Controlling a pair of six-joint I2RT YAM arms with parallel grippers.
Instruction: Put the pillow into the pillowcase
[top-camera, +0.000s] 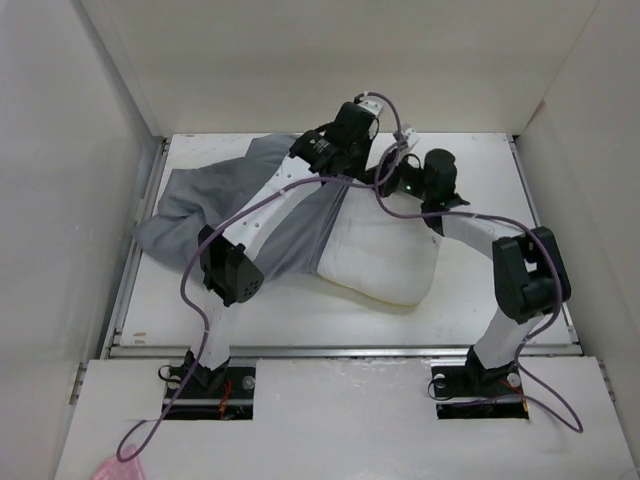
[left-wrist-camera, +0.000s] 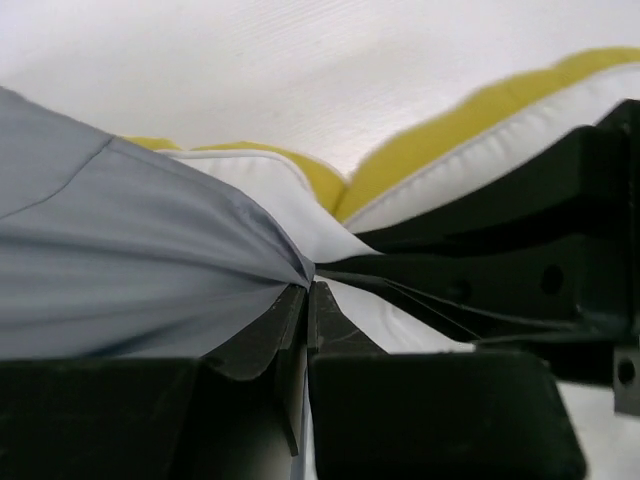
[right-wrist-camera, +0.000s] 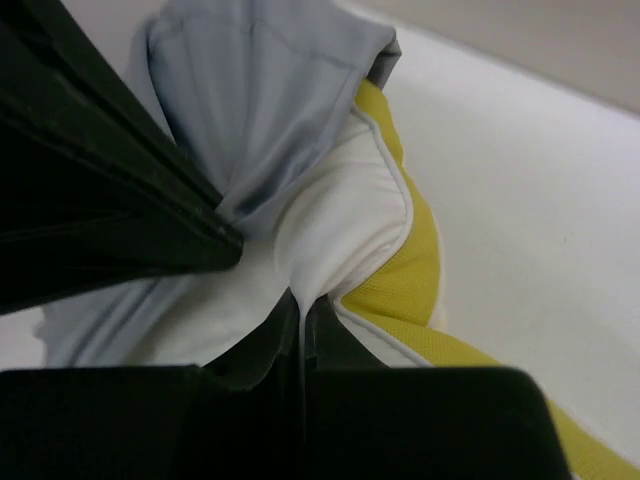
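From the top view, the pillow (top-camera: 385, 262) lies mid-worktop (top-camera: 260, 312). Its near end is bare and white, and its far-left part is tucked under the pillowcase (top-camera: 190, 205), which trails off in grey wrinkles towards the left wall. Both wrists crowd over the far edge where the two cloths meet, and I cannot make out the fingertips from up here.

On the left wrist camera, my left claw (left-wrist-camera: 308, 292) is clenched on a gathered fold of the grey pillowcase, right at its edge. White pillow cloth and the yellow band sit just beyond.

On the right wrist camera, my right claw (right-wrist-camera: 300, 305) is clamped on a pinch of the pillow's white cover, just beside the yellow band. The other claw is bunching grey cloth close alongside.

I judge both pieces light and very soft. The pillow will sag and fold rather than slide as a slab. The case is thin and limp, so its mouth will collapse unless I keep the hem stretched. The piped seam by the yellow band looks like the firmest hold on the pillow, and the hem is the one for the case.
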